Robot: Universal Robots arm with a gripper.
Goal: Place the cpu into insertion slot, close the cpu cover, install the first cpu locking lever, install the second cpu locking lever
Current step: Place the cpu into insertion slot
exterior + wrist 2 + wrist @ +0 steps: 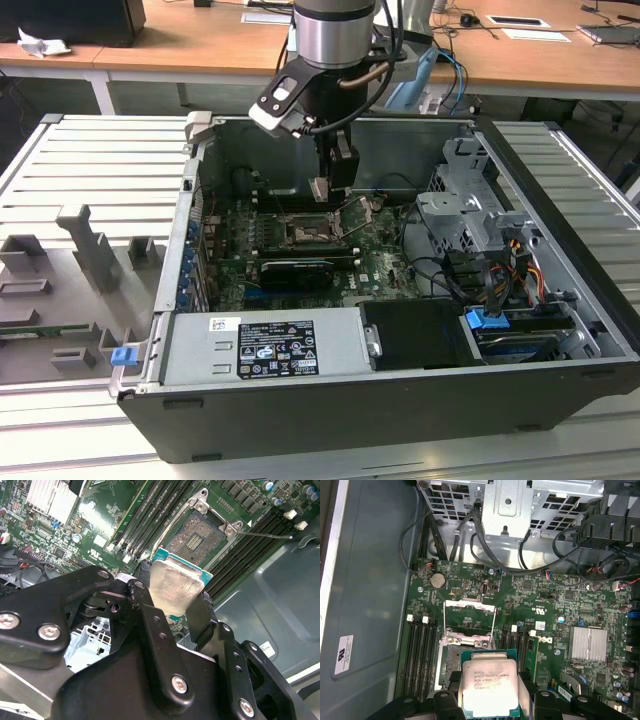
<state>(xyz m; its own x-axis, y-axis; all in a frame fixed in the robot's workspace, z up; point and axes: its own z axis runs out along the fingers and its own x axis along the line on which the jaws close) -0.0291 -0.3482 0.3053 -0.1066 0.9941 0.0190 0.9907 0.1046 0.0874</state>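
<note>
Gripper [332,188] clamped on cpu [176,586] | held above bare socket [196,539], cover [470,602] up | advice: level chip, square edges to socket, lower straight, no sideways drag

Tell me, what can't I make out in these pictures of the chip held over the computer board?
1. Underside of the cpu: in both wrist views only its metal top faces the camera.
2. Part of the socket: in the first wrist view the cpu covers it.
3. The gap between cpu and socket: in the exterior view both are too small to judge, and the jaws crowd the cpu.
</note>
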